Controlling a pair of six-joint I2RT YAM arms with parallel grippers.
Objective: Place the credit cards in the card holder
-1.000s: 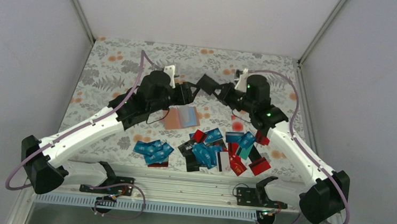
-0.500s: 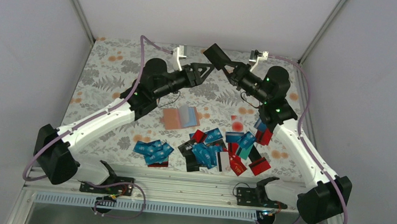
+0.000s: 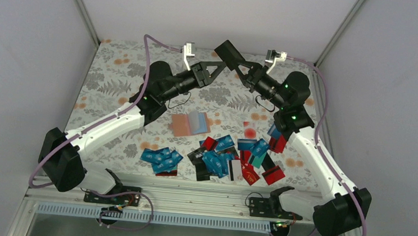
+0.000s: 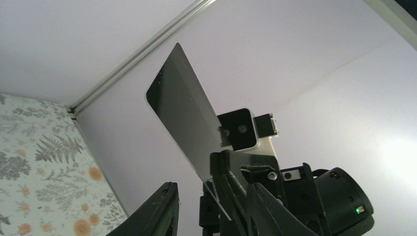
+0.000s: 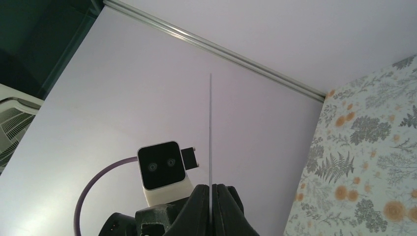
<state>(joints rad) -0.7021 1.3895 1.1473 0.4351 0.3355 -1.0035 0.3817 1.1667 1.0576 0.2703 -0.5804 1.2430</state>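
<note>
My right gripper [image 3: 243, 71] is raised high over the back of the table and shut on a black credit card [image 3: 229, 53]. The right wrist view shows that card edge-on [image 5: 211, 128] between the closed jaws [image 5: 212, 199]. My left gripper [image 3: 219, 69] is open, raised next to it, with its fingers [image 4: 160, 211] apart on either side of the card's lower corner [image 4: 182, 118]. The tan-pink card holder [image 3: 182, 125] lies flat on the table with a light blue card [image 3: 199, 122] on its right half. Many blue, teal, red and black credit cards [image 3: 220, 155] lie in a pile near the front.
A smaller cluster of blue cards [image 3: 161, 158] lies front left of the pile. The table has a floral cloth [image 3: 114, 82]. Grey walls close in the left, right and back. The left arm's wrist camera [image 5: 160, 172] shows close to the right gripper.
Both arms have risen higher, from behind the card holder towards the back. The right gripper has carried the black card up, and the left gripper has followed beside it.
</note>
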